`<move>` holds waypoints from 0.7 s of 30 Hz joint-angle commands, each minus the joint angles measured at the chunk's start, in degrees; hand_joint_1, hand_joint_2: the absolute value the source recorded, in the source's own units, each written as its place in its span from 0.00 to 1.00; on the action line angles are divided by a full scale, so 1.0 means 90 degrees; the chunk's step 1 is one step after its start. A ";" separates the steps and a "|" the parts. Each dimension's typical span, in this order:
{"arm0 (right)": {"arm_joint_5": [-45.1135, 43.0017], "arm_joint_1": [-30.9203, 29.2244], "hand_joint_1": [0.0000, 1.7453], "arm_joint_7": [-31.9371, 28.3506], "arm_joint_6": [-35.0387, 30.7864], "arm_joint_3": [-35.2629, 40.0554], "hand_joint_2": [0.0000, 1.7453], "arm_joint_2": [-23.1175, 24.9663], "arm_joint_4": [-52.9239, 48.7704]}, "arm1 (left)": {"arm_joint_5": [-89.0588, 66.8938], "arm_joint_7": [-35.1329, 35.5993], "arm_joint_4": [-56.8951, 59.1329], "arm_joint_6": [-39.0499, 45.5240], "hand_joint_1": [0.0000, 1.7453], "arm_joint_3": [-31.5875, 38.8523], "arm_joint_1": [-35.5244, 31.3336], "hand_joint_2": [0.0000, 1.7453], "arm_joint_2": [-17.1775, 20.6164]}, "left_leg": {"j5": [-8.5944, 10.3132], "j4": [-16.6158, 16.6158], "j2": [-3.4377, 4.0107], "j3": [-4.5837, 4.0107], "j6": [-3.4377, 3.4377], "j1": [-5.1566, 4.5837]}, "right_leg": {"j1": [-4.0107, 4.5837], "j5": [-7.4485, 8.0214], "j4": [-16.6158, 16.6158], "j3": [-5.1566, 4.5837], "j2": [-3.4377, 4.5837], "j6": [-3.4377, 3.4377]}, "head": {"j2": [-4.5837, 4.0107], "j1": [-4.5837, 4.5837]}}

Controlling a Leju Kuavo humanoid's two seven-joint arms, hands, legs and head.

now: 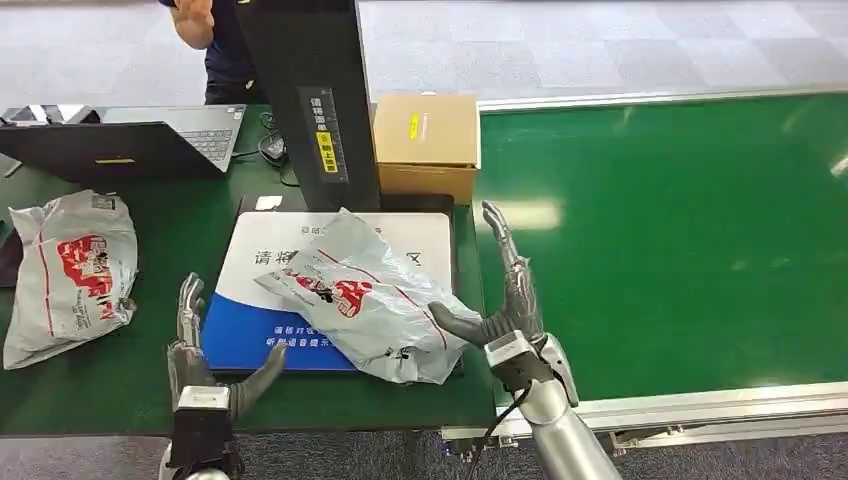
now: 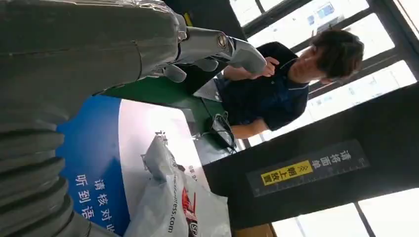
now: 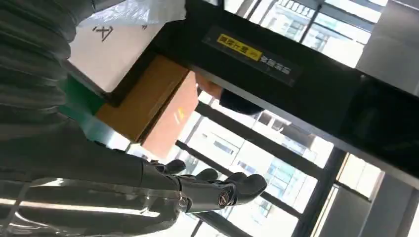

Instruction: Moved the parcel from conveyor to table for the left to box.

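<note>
Two silver robot hands flank a crumpled grey plastic parcel bag with red printing [image 1: 362,298] on a dark green table [image 1: 120,385]. The right hand [image 1: 505,295] stands upright with its fingers stretched straight and spread, palm turned toward the bag; its thick grey thumb [image 1: 455,320] reaches over the bag's near right corner, though contact cannot be confirmed, and nothing is gripped. In the right wrist view the same hand [image 3: 212,190] shows its fingers extended, with nothing in them. The left hand [image 1: 205,350] is raised just off the near left corner of the blue and white printed mat [image 1: 240,325], fingers parted and thumb out, holding nothing and apart from the bag.

The bag lies flat on that mat, its long axis running diagonally from the far left toward the near right, where its wider end overhangs the mat's edge beside the right thumb. In the left wrist view the bag [image 2: 183,207] lies on the white part of the mat [image 2: 143,128].

Behind the mat rises a black upright post with a yellow label [image 1: 320,110], and beside it sits a brown cardboard box [image 1: 427,145]. The green conveyor belt [image 1: 680,230] stretches away on the right. A second grey printed bag [image 1: 70,275] lies well to the left, near an open laptop [image 1: 130,140]. A person in a dark shirt [image 2: 276,89] stands beyond the table.
</note>
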 commanded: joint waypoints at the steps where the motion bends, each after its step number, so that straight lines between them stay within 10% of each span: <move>1: -0.0705 0.0584 0.00 -0.0099 0.0772 -0.0497 1.00 0.0080 -0.0968 | -0.0622 0.0180 -0.0439 -0.0179 0.00 -0.0432 -0.0043 1.00 0.0369 | -0.0003 -0.0005 -0.0016 0.0014 0.0001 0.0002 | 0.0006 -0.0010 -0.0002 0.0020 -0.0026 -0.0018 | 0.0000 0.0000; 21: 0.0294 0.1421 0.00 0.0095 -0.0300 -0.0885 1.00 0.0335 -0.1613 | -0.1872 0.0865 -0.0281 -0.0847 0.00 -0.1445 -0.0757 1.00 0.1141 | 0.0005 -0.0011 -0.0036 0.0019 0.0000 0.0004 | 0.0008 -0.0010 -0.0008 0.0027 -0.0047 -0.0019 | 0.0000 -0.0002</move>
